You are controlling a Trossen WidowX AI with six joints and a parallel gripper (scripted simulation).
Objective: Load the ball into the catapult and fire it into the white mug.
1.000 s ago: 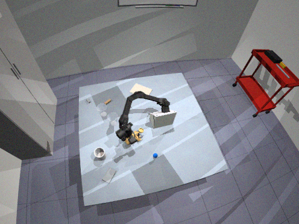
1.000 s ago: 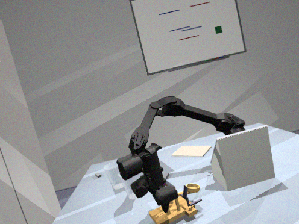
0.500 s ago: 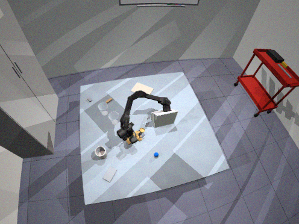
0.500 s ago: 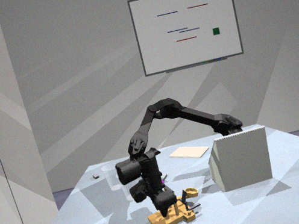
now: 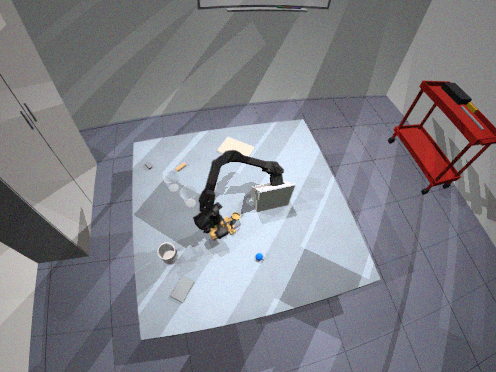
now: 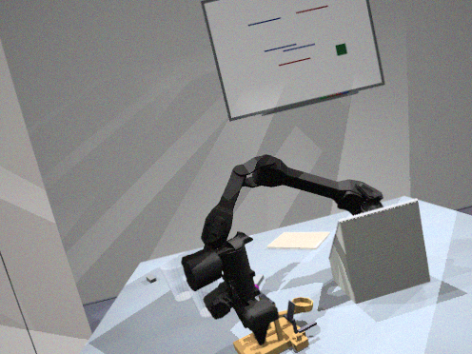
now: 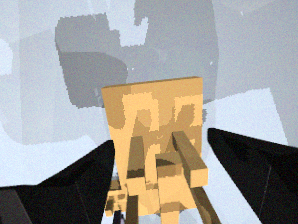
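Observation:
The blue ball [image 5: 259, 256] lies on the table, apart from the catapult, in the top view. The white mug [image 5: 167, 253] stands upright near the table's left edge. The orange-yellow catapult [image 5: 235, 216] [image 6: 246, 345] [image 7: 162, 90] stands between them, its round cup raised at the end toward the calendar and no ball visible in it. My gripper [image 5: 221, 231] [image 7: 161, 139] is open and low over the catapult. In the wrist view its fingers stand on either side of the catapult's frame, with a gap at each side. The arm hides part of the catapult in the top and exterior views.
A standing calendar [image 5: 274, 197] [image 6: 385, 252] is beside the arm's base. Clear glasses [image 5: 189, 196] stand behind the gripper. A cream sheet [image 5: 236, 146] [image 6: 299, 240], an orange block [image 5: 181, 167] and a flat grey pad [image 5: 182, 290] lie on the table.

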